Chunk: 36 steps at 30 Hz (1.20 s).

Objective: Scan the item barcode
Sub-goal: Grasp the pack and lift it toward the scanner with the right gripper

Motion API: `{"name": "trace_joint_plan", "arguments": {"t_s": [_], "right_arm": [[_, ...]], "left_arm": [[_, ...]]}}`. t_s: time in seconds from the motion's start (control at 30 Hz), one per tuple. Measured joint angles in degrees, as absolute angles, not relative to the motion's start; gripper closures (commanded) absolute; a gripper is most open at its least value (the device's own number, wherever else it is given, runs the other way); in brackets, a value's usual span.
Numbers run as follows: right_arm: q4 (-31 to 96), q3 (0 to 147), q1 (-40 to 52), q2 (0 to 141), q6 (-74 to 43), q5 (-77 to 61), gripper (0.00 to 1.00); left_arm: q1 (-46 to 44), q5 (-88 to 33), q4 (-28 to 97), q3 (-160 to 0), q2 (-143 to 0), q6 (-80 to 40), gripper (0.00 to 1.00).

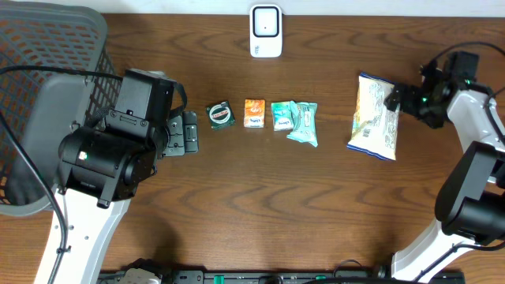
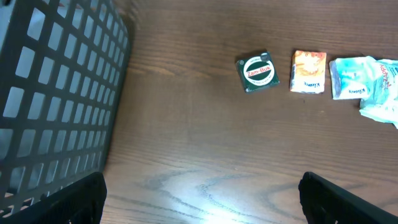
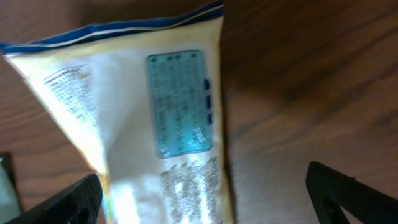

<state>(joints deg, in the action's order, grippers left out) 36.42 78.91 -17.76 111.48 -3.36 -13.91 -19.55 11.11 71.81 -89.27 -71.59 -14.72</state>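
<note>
Overhead, we see the snack bag [image 1: 373,117] flat on the surface [image 1: 316,213], lower right of the scanner [image 1: 266,31], right hand [image 1: 400,98] at its edge, left wrist, our left hand [image 2: 199,186] spread wide, right wrist, right hand released above the snack bag.

the overhead view is evenly lit and sharp, shadows soft on the dark brown wooden surface [image 1: 316,197]. the left wrist view has a pale glare patch low on the wood, and the grey plastic mesh basket [image 2: 56,93] is soft. the right wrist view is dimmer and blurred: print on the yellow-white plastic snack bag [image 3: 180,124] is unreadable.
</note>
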Motion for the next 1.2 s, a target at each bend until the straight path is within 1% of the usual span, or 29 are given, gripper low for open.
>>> {"name": "trace_joint_plan", "arguments": {"t_s": [0.2,0.27,0.33,0.4,0.43,0.53,0.6,0.63,0.83,1.03,1.2], "right_arm": [[25.63,71.44,-19.4,111.48,-3.36,-18.24,0.02],[22.02,68.42,-19.44,111.48,-3.38,-20.64,0.06],[18.57,65.56,-19.44,111.37,-3.01,-23.09,0.16],[16.21,63.86,-19.42,110.91,-2.9,-24.97,0.36],[15.27,62.81,-19.4,110.89,-3.01,-26.11,0.5],[13.93,60.88,-19.07,110.69,-3.84,-27.94,0.83],[13.63,60.36,-18.79,110.59,-4.6,-29.85,0.95],[13.56,60.34,-18.59,110.37,-5.1,-30.74,0.99],[13.89,60.03,-16.32,110.19,-7.88,-37.19,0.99],[13.78,60.45,-12.08,110.08,-12.08,-39.48,0.99],[8.08,60.84,-7.16,107.31,-13.56,-39.97,0.99]], "left_arm": [[-19.55,11.11,71.83,-89.27,-71.59,-14.72,0.02],[-19.55,11.11,71.83,-89.27,-71.59,-14.72,0.02],[-19.55,11.11,71.83,-89.27,-71.59,-14.72,0.02],[-19.55,11.11,71.83,-89.27,-71.59,-14.72,0.02],[-19.55,11.11,71.83,-89.27,-71.59,-14.72,0.02],[-19.55,11.11,71.83,-89.27,-71.59,-14.72,0.02],[-19.55,11.11,71.83,-89.27,-71.59,-14.72,0.02],[-19.55,11.11,71.83,-89.27,-71.59,-14.72,0.02],[-19.55,11.11,71.83,-89.27,-71.59,-14.72,0.02],[-19.55,11.11,71.83,-89.27,-71.59,-14.72,0.02],[-19.55,11.11,71.83,-89.27,-71.59,-14.72,0.02]]}}
